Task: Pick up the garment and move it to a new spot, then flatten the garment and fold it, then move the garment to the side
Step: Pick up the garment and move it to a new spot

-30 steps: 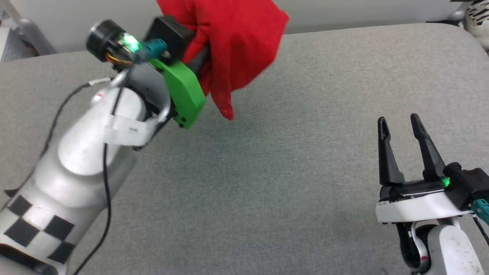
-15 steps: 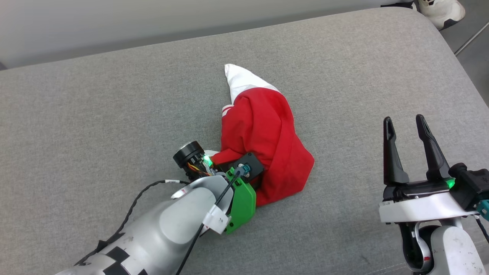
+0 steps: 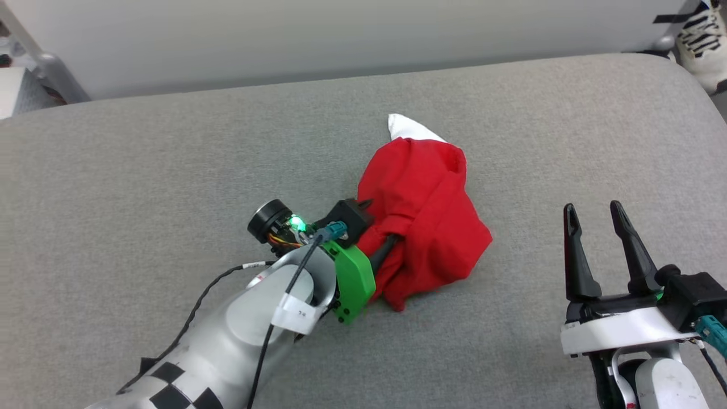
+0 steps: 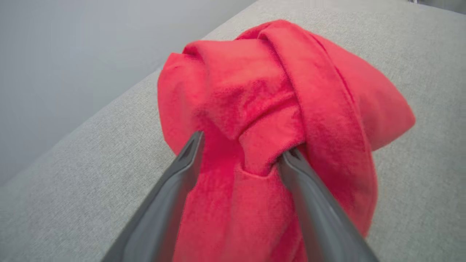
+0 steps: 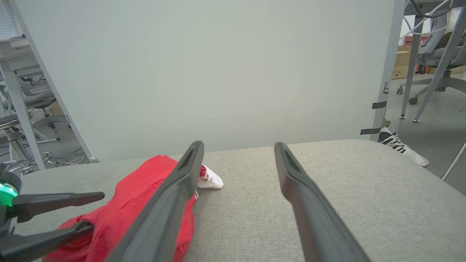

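Observation:
The garment (image 3: 426,210) lies in a crumpled red heap on the grey cushion (image 3: 170,159), a white sleeve tip (image 3: 406,128) poking out at its far end. My left gripper (image 3: 383,222) rests against the heap's near-left side. Its jaws are spread, one finger tucked under a red fold. In the left wrist view the garment (image 4: 262,83) bulges between the wide-apart fingers (image 4: 182,171) of the left gripper (image 4: 244,143). My right gripper (image 3: 592,207) stands open and empty to the right of the garment. The right wrist view shows the garment (image 5: 145,189) and the left gripper (image 5: 96,211) at lower left.
The cushion's far edge meets a pale wall (image 3: 341,34). A person's white shoe (image 3: 701,40) stands past the rounded far-right corner. A grey metal leg (image 3: 48,68) is at the far left. Office chairs and desk legs (image 5: 429,54) stand beyond the right side.
The left arm has come down from holding the garment in the air and laid it on the cushion, and its jaws have spread apart. The head camera shifted. The right gripper stayed put.

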